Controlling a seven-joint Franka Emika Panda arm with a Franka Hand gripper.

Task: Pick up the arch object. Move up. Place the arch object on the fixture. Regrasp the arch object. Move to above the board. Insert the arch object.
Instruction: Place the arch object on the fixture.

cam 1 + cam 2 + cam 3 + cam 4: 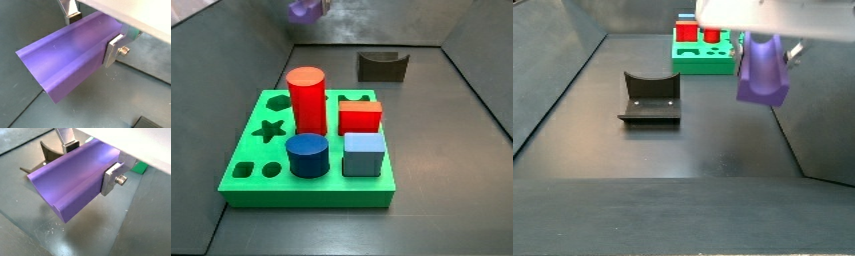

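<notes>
Both wrist views show the gripper pinching the arch between its two silver fingers, one plate pressed on each long side. The purple prism hangs in the air, clear of the floor, and its groove runs along the face that looks to the cameras.

In a side view the arch is held up high, well above the dark floor, with the gripper closed on its upper part. The fixture stands on the floor, below the arch and apart from it, and nothing lies in its notch. Behind the fixture, at the far end of the floor, the green board can be seen.

In a side view from behind the board, the arch is only a blurred purple spot at the upper edge, far beyond the board. On the board stand a red cylinder, a red cube, a dark blue cylinder and a light blue cube. The fixture sits beyond the board, well apart from it.
</notes>
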